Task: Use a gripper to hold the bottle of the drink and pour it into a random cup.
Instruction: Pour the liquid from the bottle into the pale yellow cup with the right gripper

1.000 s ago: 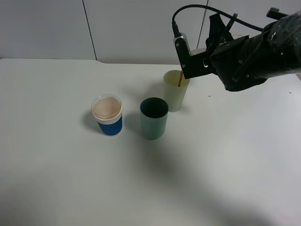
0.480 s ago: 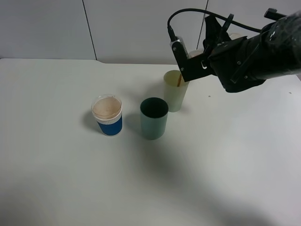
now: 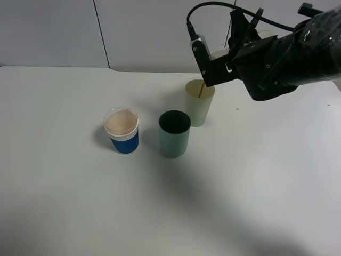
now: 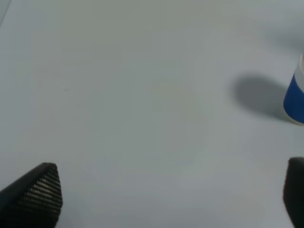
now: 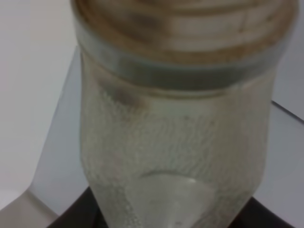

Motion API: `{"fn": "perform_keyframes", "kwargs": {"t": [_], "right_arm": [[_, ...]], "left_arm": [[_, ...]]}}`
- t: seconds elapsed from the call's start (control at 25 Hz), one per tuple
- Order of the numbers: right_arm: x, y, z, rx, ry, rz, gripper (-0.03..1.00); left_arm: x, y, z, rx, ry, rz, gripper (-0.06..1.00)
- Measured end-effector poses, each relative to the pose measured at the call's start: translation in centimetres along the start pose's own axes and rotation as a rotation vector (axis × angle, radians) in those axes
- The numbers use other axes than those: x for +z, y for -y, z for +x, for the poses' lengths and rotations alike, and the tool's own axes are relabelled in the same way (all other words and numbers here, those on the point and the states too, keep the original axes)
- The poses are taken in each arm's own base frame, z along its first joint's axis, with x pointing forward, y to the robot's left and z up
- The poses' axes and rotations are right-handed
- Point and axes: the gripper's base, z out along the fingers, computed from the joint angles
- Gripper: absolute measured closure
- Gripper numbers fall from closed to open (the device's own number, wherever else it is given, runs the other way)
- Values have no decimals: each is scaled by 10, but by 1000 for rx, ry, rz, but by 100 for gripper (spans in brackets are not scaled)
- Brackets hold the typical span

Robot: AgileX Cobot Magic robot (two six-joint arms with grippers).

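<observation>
My right gripper (image 3: 211,65) is shut on the bottle of the drink (image 3: 219,54), which is tipped over just above the pale yellow-green cup (image 3: 199,106). A thin brown thread of the drink (image 3: 200,90) runs down into that cup. In the right wrist view the translucent bottle (image 5: 175,123) fills the picture, with its wide threaded neck stained brown. The bottle's label is hidden. My left gripper (image 4: 166,197) hangs open well above the bare table, holding nothing.
A teal-green cup (image 3: 174,133) stands just in front of the pale cup. A blue-and-white cup (image 3: 122,130) with pale brown contents stands further left, and its side shows in the left wrist view (image 4: 295,95). The white table (image 3: 80,202) stretches around them.
The right gripper has lifted a little and shifted left, with the bottle tipped further. The brown stream into the pale cup has grown thinner. The cups have not moved.
</observation>
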Motion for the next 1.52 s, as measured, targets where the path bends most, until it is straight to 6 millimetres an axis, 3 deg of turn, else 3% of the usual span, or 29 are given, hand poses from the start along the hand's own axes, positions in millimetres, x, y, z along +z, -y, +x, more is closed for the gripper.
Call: {"fn": "perform_keyframes", "kwargs": {"t": [0.88, 1.52], "right_arm": [[-1, 0, 0, -235, -4, 2, 61], [-1, 0, 0, -216, -4, 2, 61]], "left_arm": [[0, 0, 0, 0, 0, 0, 2], [0, 0, 0, 0, 0, 0, 2]]}}
